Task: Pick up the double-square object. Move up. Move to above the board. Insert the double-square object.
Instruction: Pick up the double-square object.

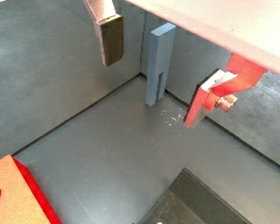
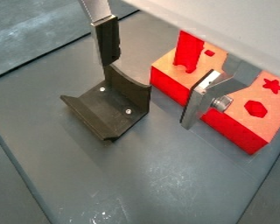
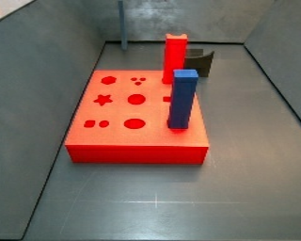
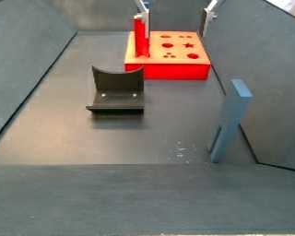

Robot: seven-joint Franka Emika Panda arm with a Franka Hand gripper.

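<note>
The gripper [image 2: 157, 74] hangs above the gray floor with its 2 fingers [image 2: 106, 42] spread apart, nothing between them. Below it sits the dark fixture [image 2: 109, 106]. Just beside that, the red board [image 4: 171, 53] carries an upright red block [image 4: 140, 39]. The blue double-square object [image 4: 231, 120] stands well apart, near a wall.

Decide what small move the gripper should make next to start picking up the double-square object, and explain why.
Probably carry the gripper from over the floor beside the board toward the blue block, seemingly the double-square object given its split foot. The gripper hangs open and empty high at the board's far side, while the block stands on the floor, apart from the board, by the wall.
</note>
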